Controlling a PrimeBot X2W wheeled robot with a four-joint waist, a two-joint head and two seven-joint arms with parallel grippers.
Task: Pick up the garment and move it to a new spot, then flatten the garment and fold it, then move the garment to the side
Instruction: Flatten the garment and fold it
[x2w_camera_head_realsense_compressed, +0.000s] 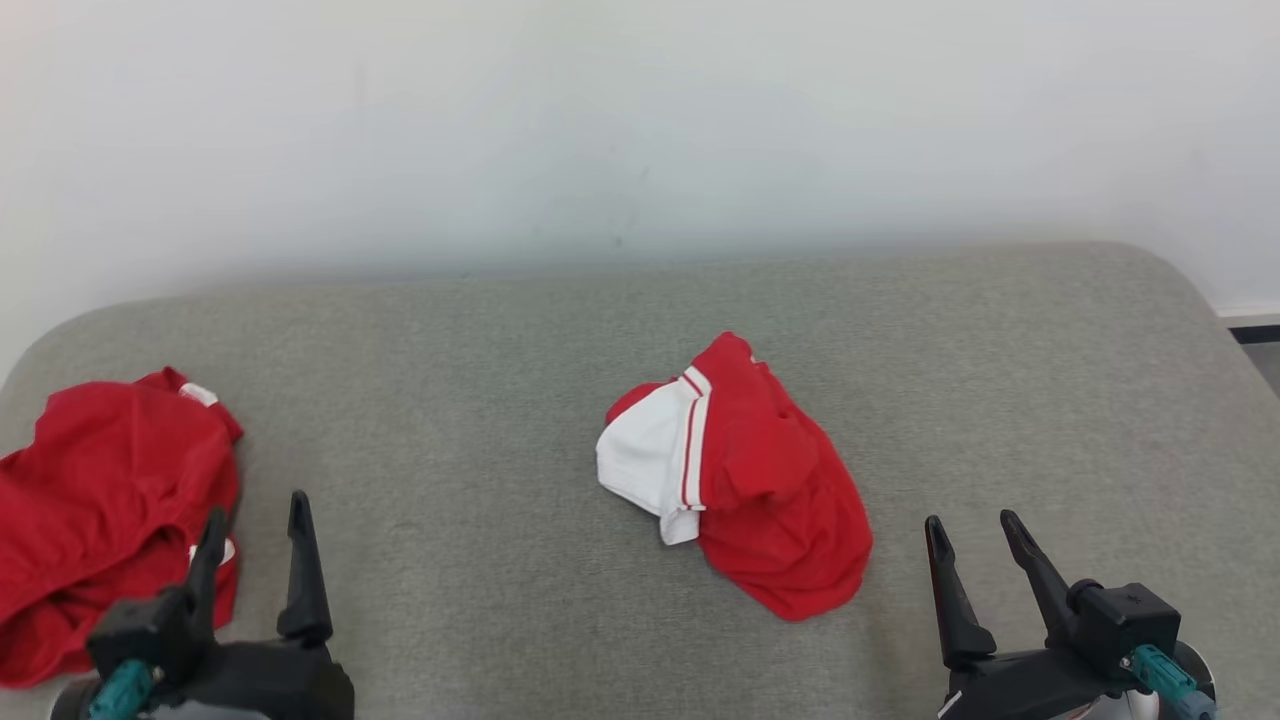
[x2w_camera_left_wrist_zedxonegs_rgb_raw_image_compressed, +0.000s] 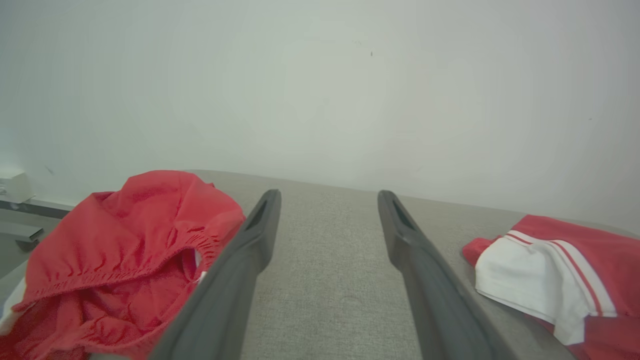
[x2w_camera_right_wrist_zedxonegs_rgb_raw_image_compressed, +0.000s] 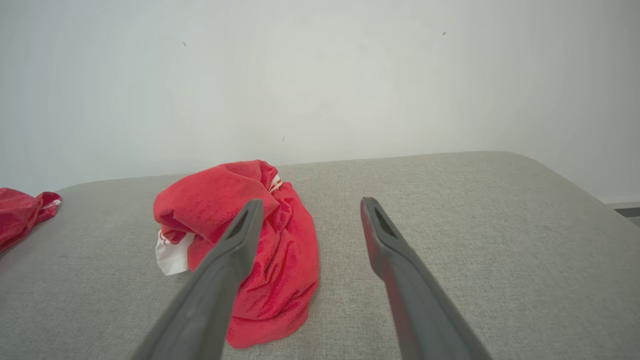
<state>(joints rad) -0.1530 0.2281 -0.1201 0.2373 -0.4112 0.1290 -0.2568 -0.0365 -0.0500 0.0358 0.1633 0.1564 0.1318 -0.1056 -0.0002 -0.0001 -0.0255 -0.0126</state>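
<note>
Grey surface (x2w_camera_head_realsense_compressed: 500, 330) below white wall. Red-and-white garment (x2w_camera_head_realsense_compressed: 740, 480) crumpled at centre; red garment (x2w_camera_head_realsense_compressed: 100, 500) heaped left. Left pincer (x2w_camera_head_realsense_compressed: 257, 508), right pincer (x2w_camera_head_realsense_compressed: 972, 520) wide, empty, near edge. Judged pick-up step; needed reaching forward, pinching centre heap.

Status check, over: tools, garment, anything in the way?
Tools: left tool open, empty; right tool same. Centre: crumpled red-and-white cloth garment on grey fabric surface, unfolded, untouched. By left tool: crumpled mostly red cloth garment, not blocking.

Two garments: one red garment (x2w_camera_head_realsense_compressed: 110, 500), one red-and-white garment (x2w_camera_head_realsense_compressed: 765, 480); one grey table top.
</note>
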